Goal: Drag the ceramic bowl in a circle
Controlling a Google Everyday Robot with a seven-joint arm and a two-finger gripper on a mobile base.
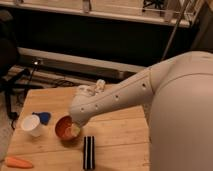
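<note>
Lower left on the bench (pixel 120 142), claw (pixel 74 131) hovers over ceramic bowl (pixel 61 128), jaws apart; engagement step; next calls for steady circular drag.

Spotted end effector (pixel 74 131) low over right inner side of ceramic bowl (pixel 62 128), jaws apart. Noted white cup (pixel 32 125) and blue piece (pixel 44 117) to its picture-left, black striped block (pixel 88 151) just below-right. Logged carrot (pixel 19 162) well off lower-left on tabletop (pixel 120 145).
</note>
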